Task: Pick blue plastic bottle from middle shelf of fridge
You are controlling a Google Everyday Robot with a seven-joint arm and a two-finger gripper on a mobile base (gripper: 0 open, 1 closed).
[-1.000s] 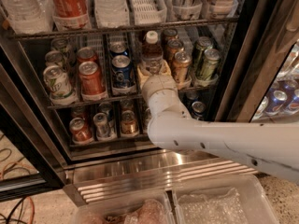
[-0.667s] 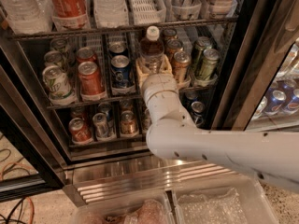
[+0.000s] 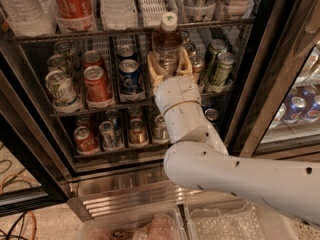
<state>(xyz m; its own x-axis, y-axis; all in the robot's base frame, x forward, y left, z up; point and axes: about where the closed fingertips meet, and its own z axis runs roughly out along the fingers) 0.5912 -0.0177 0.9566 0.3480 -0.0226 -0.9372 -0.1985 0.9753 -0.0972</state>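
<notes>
The blue plastic bottle point(image 3: 167, 40) has a white cap and an amber-brown neck. My gripper point(image 3: 169, 65) is shut on its lower body, with a tan finger on each side. The bottle is raised, so its cap overlaps the front edge of the rack above. The middle shelf point(image 3: 100, 106) of the fridge point(image 3: 260, 84) holds a green can point(image 3: 61, 90), a red can point(image 3: 96, 85), a blue can point(image 3: 130, 77) and dark green cans point(image 3: 220, 70) at the right. My white arm point(image 3: 210, 159) reaches in from the lower right and hides the shelf under the bottle.
The upper rack point(image 3: 120, 31) holds big bottles and a red cola bottle point(image 3: 74, 1). A lower rack point(image 3: 115, 134) carries short cans. The black door frame point(image 3: 280, 59) stands at the right, the ribbed steel base point(image 3: 125, 196) below, and clear bins point(image 3: 235, 224) at the bottom.
My gripper has lifted the bottle upward; its cap has risen from below the upper rack's edge to overlapping that edge. The arm has moved a little to the right and nearer the camera.
</notes>
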